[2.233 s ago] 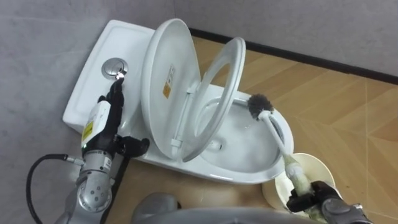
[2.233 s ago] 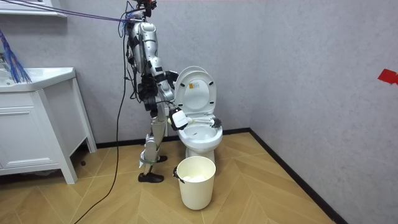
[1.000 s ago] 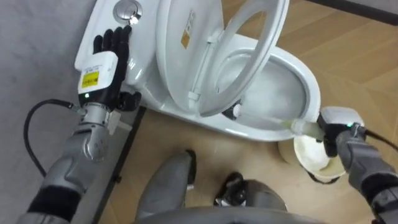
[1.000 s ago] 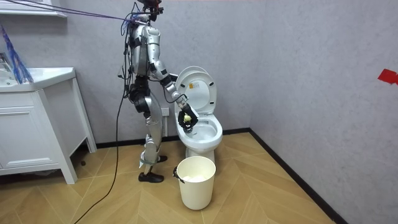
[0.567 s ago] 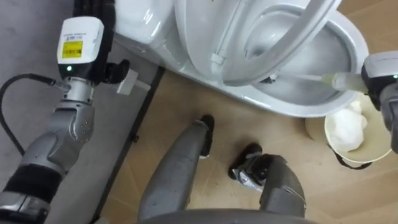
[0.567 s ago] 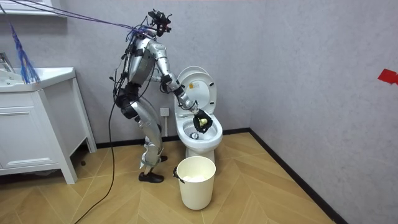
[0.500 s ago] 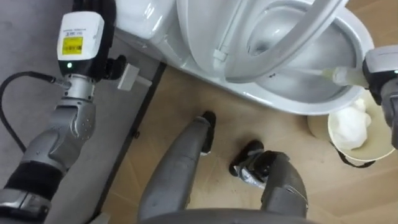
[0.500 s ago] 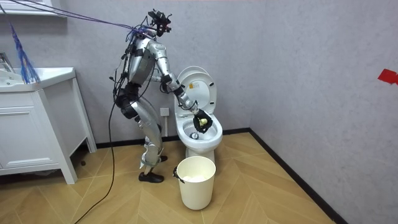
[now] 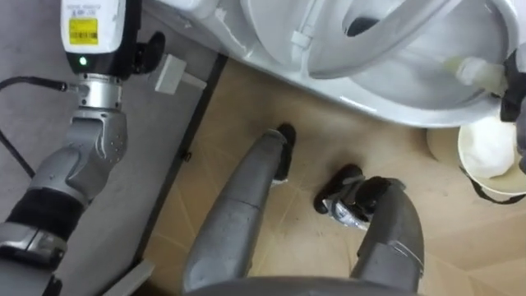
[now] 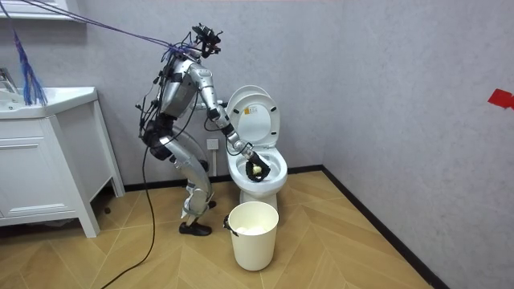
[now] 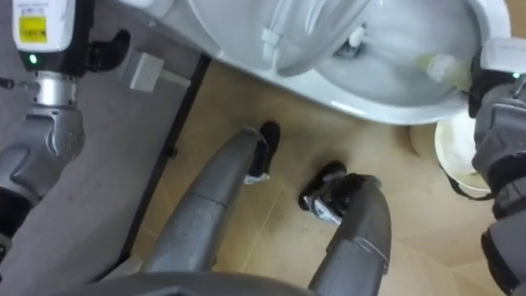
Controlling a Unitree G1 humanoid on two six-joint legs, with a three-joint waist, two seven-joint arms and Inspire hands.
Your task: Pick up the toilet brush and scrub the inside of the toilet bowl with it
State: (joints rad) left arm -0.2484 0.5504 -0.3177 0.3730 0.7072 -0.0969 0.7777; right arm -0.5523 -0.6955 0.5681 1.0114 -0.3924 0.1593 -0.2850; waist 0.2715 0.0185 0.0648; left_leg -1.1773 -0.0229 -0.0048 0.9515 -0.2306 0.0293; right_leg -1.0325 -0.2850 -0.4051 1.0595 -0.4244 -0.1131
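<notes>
The white toilet (image 9: 386, 103) runs along the top of the eye views, seat (image 9: 370, 41) and lid raised. A pale toilet brush handle (image 11: 440, 64) reaches into the bowl from the right; its head shows in the bowl beside the seat's edge. My right hand (image 11: 493, 90) is curled round that handle at the bowl's right rim. In the room view I stand bent forward over the toilet, right hand (image 10: 255, 170) down in the bowl. My left hand (image 9: 92, 25) is up beside the tank at the top left, its fingers cut off by the picture's edge.
A cream waste bin (image 9: 493, 156) with white paper in it stands on the wood floor just right of the toilet, also seen from the room (image 10: 254, 234). A white box (image 9: 174, 76) sits low on the grey wall. A white cabinet (image 10: 48, 160) stands at the room view's left.
I have bent further forward, so the eye views have slid down towards my legs and the floor. My right hand with the brush has sunk lower into the bowl.
</notes>
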